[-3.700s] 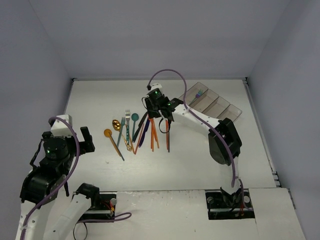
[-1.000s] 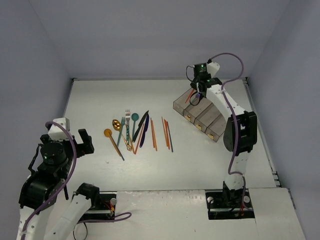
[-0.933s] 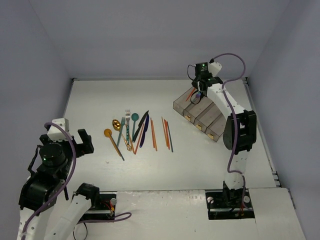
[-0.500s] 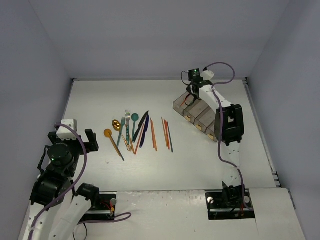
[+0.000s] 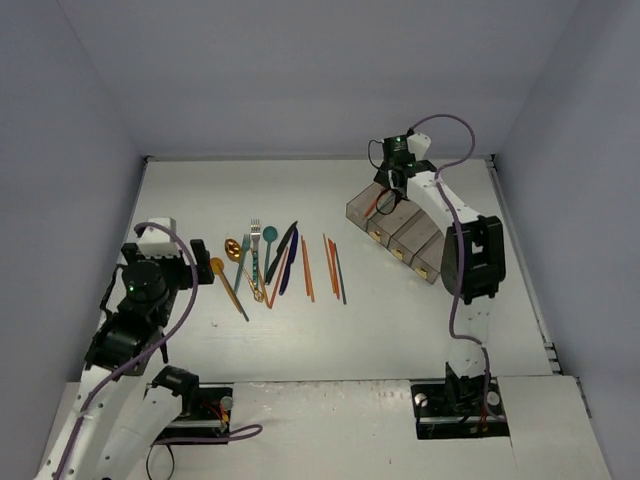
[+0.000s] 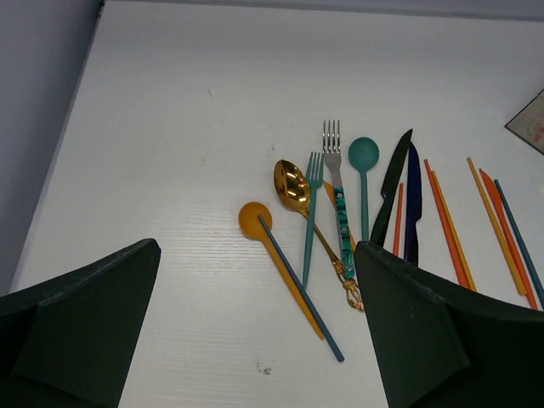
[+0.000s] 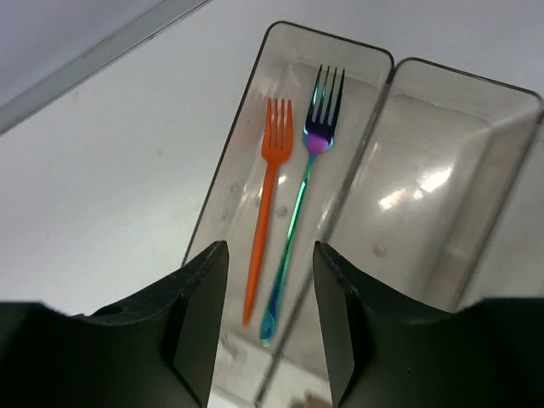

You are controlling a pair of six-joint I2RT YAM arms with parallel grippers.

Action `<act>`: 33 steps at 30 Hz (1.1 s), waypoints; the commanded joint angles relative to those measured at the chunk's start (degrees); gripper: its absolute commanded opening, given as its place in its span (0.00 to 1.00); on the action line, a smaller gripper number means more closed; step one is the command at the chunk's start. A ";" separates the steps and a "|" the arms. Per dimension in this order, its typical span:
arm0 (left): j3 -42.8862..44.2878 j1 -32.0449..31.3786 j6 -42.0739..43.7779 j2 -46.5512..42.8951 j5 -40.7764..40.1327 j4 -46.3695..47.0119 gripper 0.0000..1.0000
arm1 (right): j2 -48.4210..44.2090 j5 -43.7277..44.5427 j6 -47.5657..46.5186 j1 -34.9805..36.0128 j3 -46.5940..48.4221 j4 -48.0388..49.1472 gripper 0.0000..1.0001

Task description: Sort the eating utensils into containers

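Sorting step: placing a fork, at the point of release. The right hand hangs over the end bin of the containers, which sit at about 2 o'clock on the tabletop. Its fingers are parted and grasp nothing. The orange fork lies flat on the bin floor, free of the fingers, just beside an iridescent fork, with both sets of tines toward 12 o'clock in the wrist view. The neighbouring bin, at 3 o'clock of it, looks empty.

The left hand is spread wide and empty, and hovers at 9 o'clock of the remaining eating utensils. These are fanned out near the tabletop's middle, well apart from the containers.

By my reading, this placement is done and most of the sorting remains. The next move calls for lifting the right hand clear of the bin. One handle must then be singled out from the fan, where several pieces cross or touch, and taken without dragging its neighbours.
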 commanded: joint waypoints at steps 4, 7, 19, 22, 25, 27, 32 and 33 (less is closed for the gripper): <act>5.85 -1.06 -4.96 19.68 2.12 5.15 0.97 | -24.26 -4.27 -11.22 2.10 -14.72 1.49 0.43; 8.20 -1.00 -5.77 26.32 3.63 5.06 0.97 | -31.95 -5.33 -12.44 2.13 -21.96 1.49 0.46; 9.86 -0.18 -5.70 44.04 9.92 1.74 0.75 | -54.64 -10.58 -13.41 2.13 -39.20 0.92 0.52; 9.67 -0.18 -4.83 48.03 10.25 1.64 0.67 | -57.10 -11.00 -13.44 2.08 -41.94 0.72 0.53; 9.27 -0.18 -4.54 51.55 10.78 2.65 0.58 | -58.46 -11.93 -13.25 2.13 -43.52 0.49 0.53; 9.72 -0.18 -4.99 53.98 11.53 2.87 0.55 | -59.24 -12.35 -13.14 2.05 -44.38 0.49 0.54; 11.47 -0.36 -5.24 58.20 11.43 4.61 0.46 | -60.81 -12.98 -13.30 2.07 -45.76 0.26 0.54; 11.81 -0.36 -5.29 59.15 11.19 4.42 0.45 | -61.21 -13.19 -13.30 2.09 -46.01 0.23 0.54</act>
